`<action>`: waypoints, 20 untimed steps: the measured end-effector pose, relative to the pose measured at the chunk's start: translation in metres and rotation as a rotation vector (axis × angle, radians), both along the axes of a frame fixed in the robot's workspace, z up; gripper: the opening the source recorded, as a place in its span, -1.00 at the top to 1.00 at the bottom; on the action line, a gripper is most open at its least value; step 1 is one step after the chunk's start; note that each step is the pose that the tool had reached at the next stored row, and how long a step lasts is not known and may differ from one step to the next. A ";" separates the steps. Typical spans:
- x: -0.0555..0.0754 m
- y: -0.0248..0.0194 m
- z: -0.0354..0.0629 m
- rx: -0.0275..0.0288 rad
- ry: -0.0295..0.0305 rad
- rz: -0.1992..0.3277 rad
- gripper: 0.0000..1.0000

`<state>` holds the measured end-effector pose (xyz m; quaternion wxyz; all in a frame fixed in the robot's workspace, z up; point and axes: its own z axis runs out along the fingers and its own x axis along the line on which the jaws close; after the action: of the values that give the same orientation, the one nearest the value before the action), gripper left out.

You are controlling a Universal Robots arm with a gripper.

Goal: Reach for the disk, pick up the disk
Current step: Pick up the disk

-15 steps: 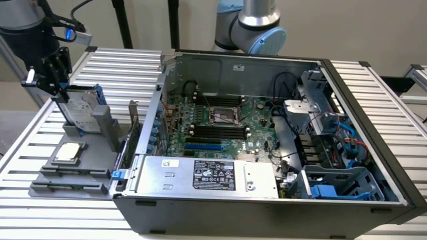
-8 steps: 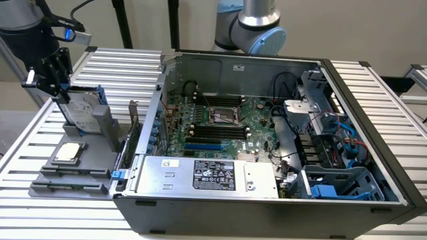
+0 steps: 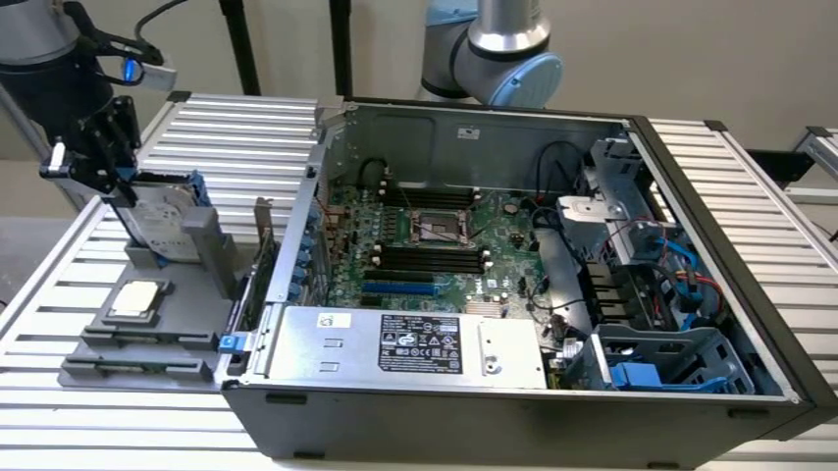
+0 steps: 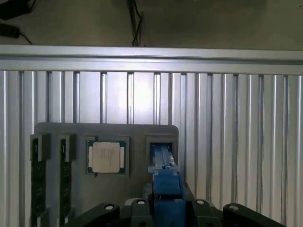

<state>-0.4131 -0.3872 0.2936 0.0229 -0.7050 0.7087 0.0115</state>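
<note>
The arm's black gripper (image 3: pixel 118 186) reaches down at the exterior view's left, over a grey plastic fixture (image 3: pixel 157 339) that lies on the ribbed aluminium table (image 3: pixel 78 422). The disk (image 3: pixel 164 224), a rectangular silver-grey metal hard drive with a white printed label and a bright blue plastic carrier around it, stands on edge in a slot at the far end of that fixture, leaning a little, with its lower part hidden behind the fixture's grey upright block. In the wrist view the gripper (image 4: pixel 165 189) sits right over the disk (image 4: pixel 162 158), whose blue carrier edge runs from the fixture's slot up between the dark fingers (image 4: pixel 146 191). The fingers are drawn in narrow and press against the blue edge on both sides, with no gap showing, so they hold the disk at its upper end while its lower end is in the slot. Just beside the disk, in the next recess of the fixture (image 4: pixel 137 137), lies a small square silver processor chip (image 4: pixel 106 157) with a green rim, flat and apart from the gripper; the exterior view shows the same chip (image 3: pixel 137 299) nearer the camera than the disk. To the exterior view's right of the fixture an open dark grey computer case (image 3: pixel 524 432) lies on its side on the table (image 4: pixel 227 118), with a green motherboard (image 3: pixel 504 235) inside and a large silver box with a black label (image 3: pixel 314 343) along its near edge.
</note>
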 end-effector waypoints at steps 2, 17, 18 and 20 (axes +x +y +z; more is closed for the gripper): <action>0.000 -0.0005 0.0001 0.0082 0.0001 0.000 0.34; 0.000 -0.0005 0.0000 0.0187 -0.0002 0.000 0.35; 0.000 -0.0005 0.0000 0.0187 -0.0002 0.001 0.35; 0.000 -0.0005 0.0000 0.0187 -0.0002 0.001 0.35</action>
<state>-0.4131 -0.3877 0.2936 0.0296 -0.7050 0.7084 0.0181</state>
